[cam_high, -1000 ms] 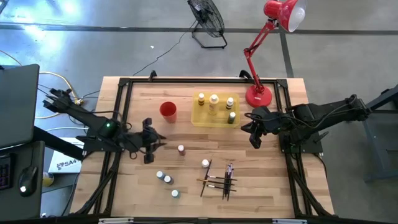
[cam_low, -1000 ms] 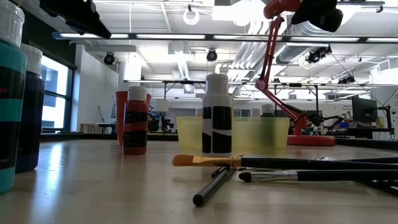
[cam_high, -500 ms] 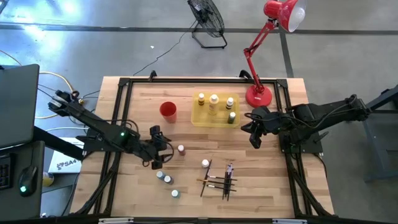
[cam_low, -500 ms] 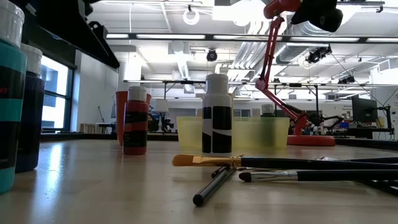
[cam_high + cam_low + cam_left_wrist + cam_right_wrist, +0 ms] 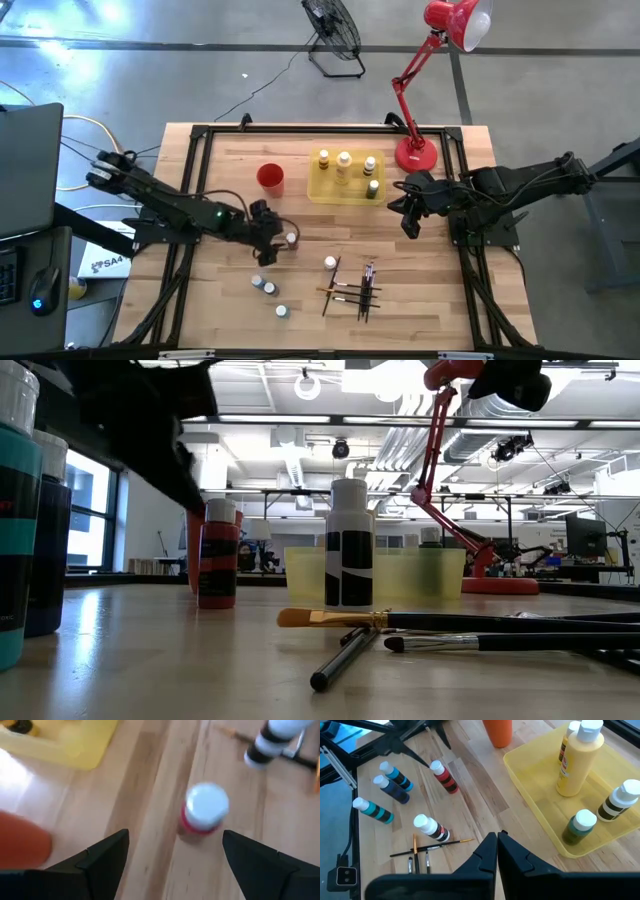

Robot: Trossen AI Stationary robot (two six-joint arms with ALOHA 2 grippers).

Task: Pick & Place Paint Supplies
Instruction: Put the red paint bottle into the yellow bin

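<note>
The left tool (image 5: 272, 234) has moved in beside the small white-capped red bottle (image 5: 291, 240), fingers spread apart; the right tool (image 5: 408, 215) hovers with fingers together.

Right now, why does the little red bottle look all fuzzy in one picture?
In the left wrist view the red bottle is smeared and soft, probably because the camera is moving. In the right wrist view it looks crisp. In the low view it is backlit by bright ceiling lights.

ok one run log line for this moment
left pincer: open, closing in on red bottle | right pincer: shut, waiting beside yellow tray | nothing held
</note>
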